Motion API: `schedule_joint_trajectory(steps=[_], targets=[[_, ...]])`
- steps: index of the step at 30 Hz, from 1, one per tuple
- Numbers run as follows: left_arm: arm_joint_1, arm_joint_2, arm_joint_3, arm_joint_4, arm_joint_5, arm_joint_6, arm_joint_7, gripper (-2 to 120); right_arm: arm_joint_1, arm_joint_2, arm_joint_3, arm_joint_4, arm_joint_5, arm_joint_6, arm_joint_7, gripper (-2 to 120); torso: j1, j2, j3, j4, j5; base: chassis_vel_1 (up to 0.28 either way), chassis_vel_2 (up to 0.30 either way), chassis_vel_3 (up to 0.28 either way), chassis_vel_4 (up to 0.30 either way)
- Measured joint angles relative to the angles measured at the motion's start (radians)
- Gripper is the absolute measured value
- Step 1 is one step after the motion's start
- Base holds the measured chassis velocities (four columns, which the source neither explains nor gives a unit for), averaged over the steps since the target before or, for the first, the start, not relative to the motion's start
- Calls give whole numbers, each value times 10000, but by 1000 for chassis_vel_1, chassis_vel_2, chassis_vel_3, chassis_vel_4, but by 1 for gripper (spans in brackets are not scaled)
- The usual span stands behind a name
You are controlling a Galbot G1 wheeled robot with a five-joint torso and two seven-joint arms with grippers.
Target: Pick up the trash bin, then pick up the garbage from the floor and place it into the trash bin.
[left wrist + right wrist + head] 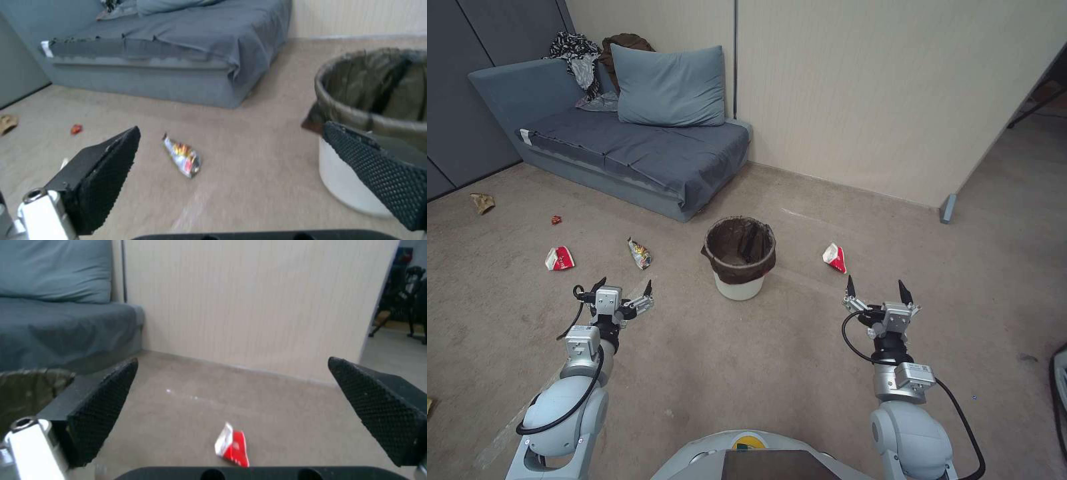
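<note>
The white trash bin (739, 285) with a dark brown liner stands on the carpet in the middle, and its side shows in the left wrist view (356, 186). Garbage lies around it: a red-and-white carton (834, 257) (232, 446) to its right, a snack wrapper (640, 253) (183, 157) and another red-and-white carton (559, 258) to its left, a small red scrap (556, 219) (76, 129) and a tan paper bag (482, 202) farther left. My left gripper (624, 288) (231, 146) hangs open short of the wrapper. My right gripper (878, 291) (233, 380) hangs open short of the right carton.
A blue sofa bed (627, 153) with a pillow (670, 87) and clothes stands behind the bin against the beige wall (880, 93). A partition foot (948, 208) sits at the right. Open carpet lies between me and the bin.
</note>
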Motion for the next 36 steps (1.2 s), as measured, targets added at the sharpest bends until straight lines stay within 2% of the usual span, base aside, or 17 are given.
schedule_joint_trajectory(steps=[19,36], targets=[[71,-6,117,-42,15,-14,150,100,69,64,-42,-34,-169,284,-104,100,0,0,0,1,-6,-220,225,218,-221],[79,3,136,-35,15,1,188,100,131,92,-88,-50,-225,377,-153,100,0,0,-1,2,-5,-33,41,30,-32]])
